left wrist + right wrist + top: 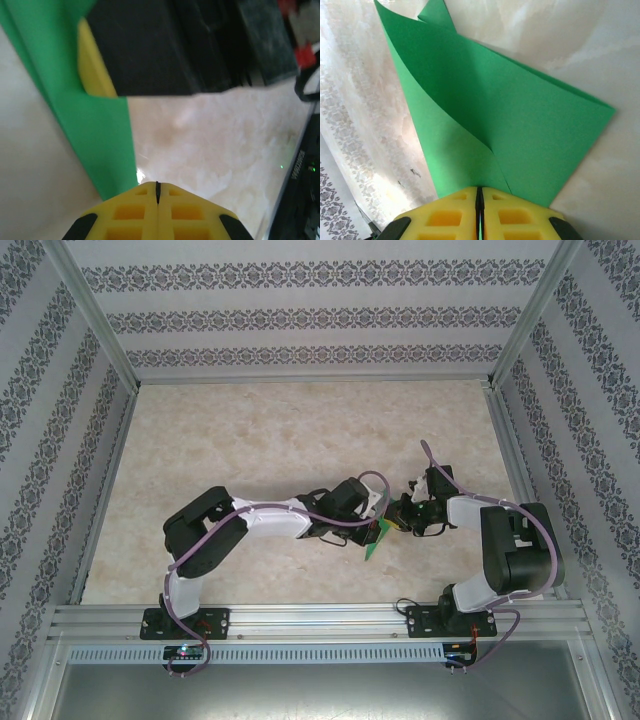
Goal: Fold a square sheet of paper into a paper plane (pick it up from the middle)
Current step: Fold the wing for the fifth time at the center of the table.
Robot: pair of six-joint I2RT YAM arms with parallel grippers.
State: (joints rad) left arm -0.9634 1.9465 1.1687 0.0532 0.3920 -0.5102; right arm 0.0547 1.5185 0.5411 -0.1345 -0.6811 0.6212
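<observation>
Grip check: right gripper (480, 192) was slightly open at the edge of the paper (510, 115), which was part-folded and between both arms over the table (280, 440), near its front middle. The left gripper (157, 192) was fully closed, with the paper running just beside its fingers, apparently not between them. Risks: one pinch point could let loose layers fan and slide, skewing the crease. A hard tug might tear the sheet. The left arm could bump and crumple it.
</observation>
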